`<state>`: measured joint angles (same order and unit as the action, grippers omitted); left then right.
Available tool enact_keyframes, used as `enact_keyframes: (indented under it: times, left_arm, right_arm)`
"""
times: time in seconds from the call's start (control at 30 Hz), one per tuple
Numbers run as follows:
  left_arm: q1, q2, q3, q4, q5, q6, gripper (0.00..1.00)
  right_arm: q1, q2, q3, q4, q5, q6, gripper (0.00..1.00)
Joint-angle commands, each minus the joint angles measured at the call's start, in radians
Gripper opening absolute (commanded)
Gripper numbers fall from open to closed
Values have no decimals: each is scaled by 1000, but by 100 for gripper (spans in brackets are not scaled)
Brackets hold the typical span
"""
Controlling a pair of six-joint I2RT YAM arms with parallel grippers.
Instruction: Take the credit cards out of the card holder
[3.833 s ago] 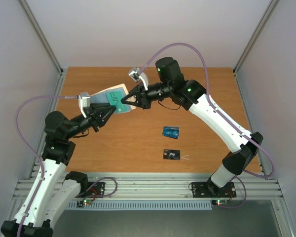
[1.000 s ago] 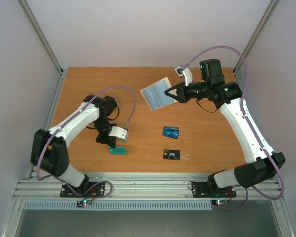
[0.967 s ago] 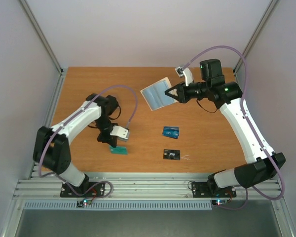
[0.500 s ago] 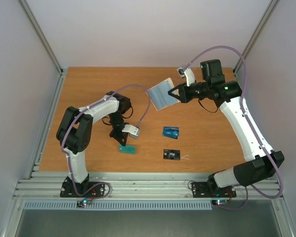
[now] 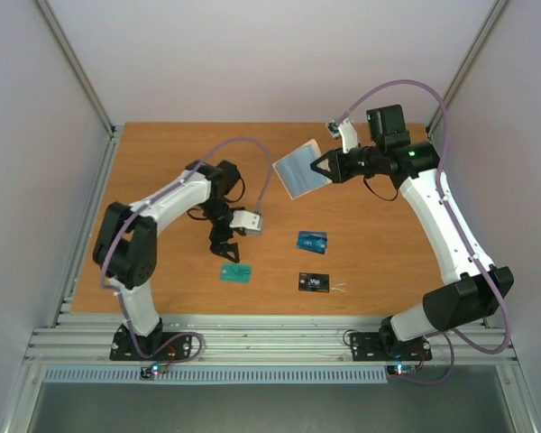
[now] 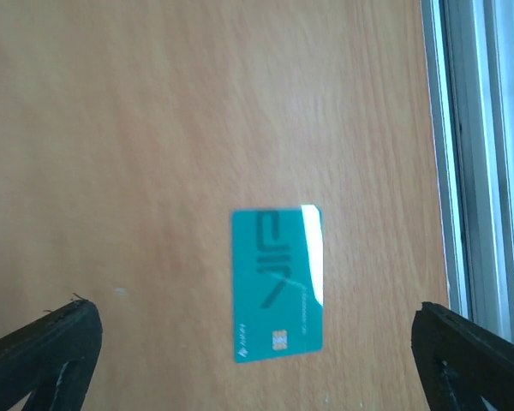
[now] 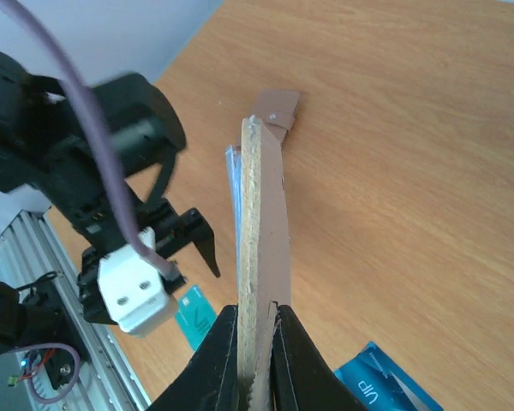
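Left fingers (image 5: pixel 224 245) just sprang wide open, teal card (image 5: pixel 236 273) dropped on tabletop (image 5: pixel 162 153) lower centre. Right fingers (image 5: pixel 317 168) pinched shut on card holder (image 5: pixel 299 169). Looks emptied.

Wooden table (image 5: pixel 162 153) bears teal card (image 5: pixel 236 273), blue card (image 5: pixel 312 241), black card (image 5: pixel 314 282).

Teal-green card (image 6: pixel 277 285) printed with dark lettering, bright blue card (image 5: pixel 312 241), black card (image 5: pixel 314 282) marked in white, card holder (image 5: pixel 299 169) pale grey-blue rimmed in beige, worktop (image 5: pixel 162 153) orange-brown wood grain.
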<state>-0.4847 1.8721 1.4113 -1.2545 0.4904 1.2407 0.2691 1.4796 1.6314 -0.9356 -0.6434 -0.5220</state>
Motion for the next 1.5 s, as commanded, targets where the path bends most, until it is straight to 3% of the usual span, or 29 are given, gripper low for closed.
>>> enact_keyframes:
  times: [0.0, 0.13, 0.23, 0.4, 0.5, 0.7, 0.8, 0.87, 0.93, 0.97, 1.0, 1.1, 1.2, 1.3, 1.47]
  left_arm:
    - [35, -199, 57, 118, 188, -203, 99]
    - [102, -429, -62, 390, 382, -583, 99]
    - [110, -541, -162, 635, 412, -917, 99]
    - [113, -755, -446, 1186, 491, -1473, 99]
    - [122, -846, -550, 1345, 475, -1640, 99]
    - [141, -936, -542, 1349, 616, -1625, 99]
    - [151, -973, -548, 1320, 578, -1616, 97]
    - [157, -997, -565, 1345, 553, -1634, 74]
    - [162, -1016, -579, 1367, 546, -1659, 25]
    - [162, -1024, -581, 1366, 541, -1666, 5]
    - [165, -1030, -581, 1359, 535, -1665, 1]
    - [174, -1048, -578, 1377, 539, -1662, 0]
    - [182, -1060, -577, 1407, 546, -1659, 0]
    - [185, -1066, -579, 1419, 554, -1641, 0]
    - [186, -1076, -592, 1410, 581, -1610, 0]
  right_arm:
    - [-4, -41, 37, 12, -87, 2, 1]
    - [7, -96, -24, 124, -276, 65, 1]
    - [61, -137, -88, 256, -410, 141, 1]
    - [98, -166, -129, 401, -477, 229, 1]
    - [129, -171, -166, 505, -544, 298, 1]
    - [249, -163, -175, 498, -462, 280, 1]
    - [297, -163, -173, 516, -431, 286, 1]
    - [321, -163, -170, 517, -407, 283, 1]
    - [334, -162, -170, 512, -390, 288, 3]
    - [335, -161, -170, 505, -386, 290, 9]
    - [337, -160, -166, 494, -392, 291, 18]
    - [337, -166, -124, 414, -422, 228, 44]
    - [333, -185, -88, 336, -398, 145, 51]
    - [332, -184, -54, 293, -382, 122, 42]
    - [332, -169, -39, 294, -356, 143, 14]
